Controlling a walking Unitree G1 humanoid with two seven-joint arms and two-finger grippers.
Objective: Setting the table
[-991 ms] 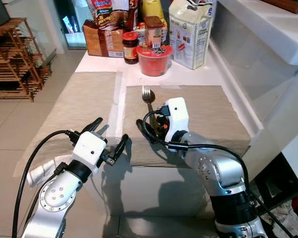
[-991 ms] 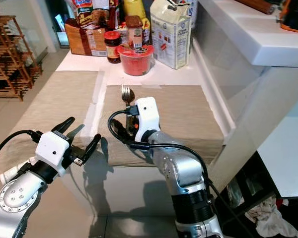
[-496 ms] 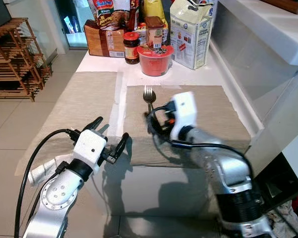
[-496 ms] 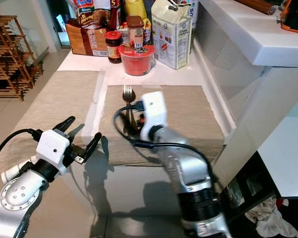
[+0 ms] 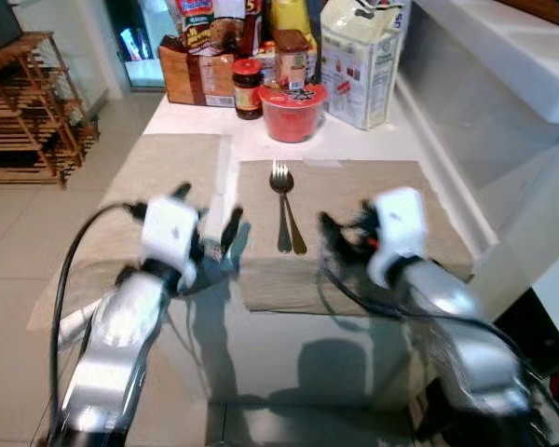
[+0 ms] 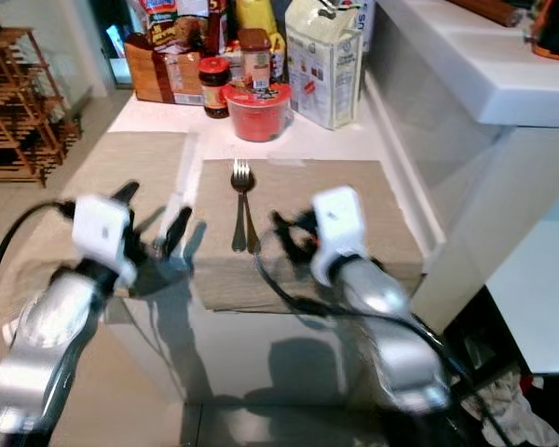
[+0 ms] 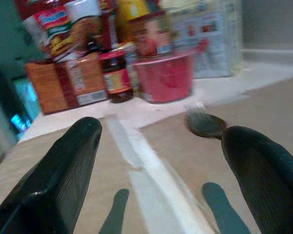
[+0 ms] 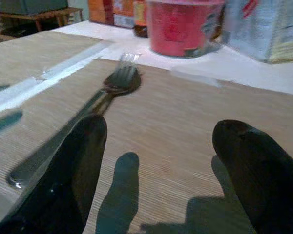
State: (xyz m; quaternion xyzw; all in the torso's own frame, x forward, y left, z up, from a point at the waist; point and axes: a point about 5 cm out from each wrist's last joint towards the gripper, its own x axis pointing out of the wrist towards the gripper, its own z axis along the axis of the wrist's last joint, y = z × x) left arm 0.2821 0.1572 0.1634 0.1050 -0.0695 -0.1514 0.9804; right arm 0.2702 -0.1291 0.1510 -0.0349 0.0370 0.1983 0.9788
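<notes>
The right gripper (image 8: 156, 170) has its two black fingers spread wide with nothing between them, and it hangs low over the near part of the right placemat (image 5: 391, 191). The fork (image 5: 280, 207) and the spoon (image 5: 289, 210) lie flat and side by side on that mat, just beside the gripper, toward its left edge. The left gripper (image 7: 161, 170) is spread open and empty too, over the white strip of table (image 5: 225, 172) between the right mat and the left placemat (image 5: 149, 168). Both arms look blurry, so they may be moving fast. A quick swing could bump the fork and spoon, or drag the mat toward the near table edge, which is close under both arms. The red cup (image 5: 293, 111), the jar (image 5: 247, 88) and the white carton (image 5: 359, 60) stand crowded at the far end, so reaching there could knock one over. A white counter (image 5: 512, 56) closes in the right side. The most open room is over the middle of both mats.
</notes>
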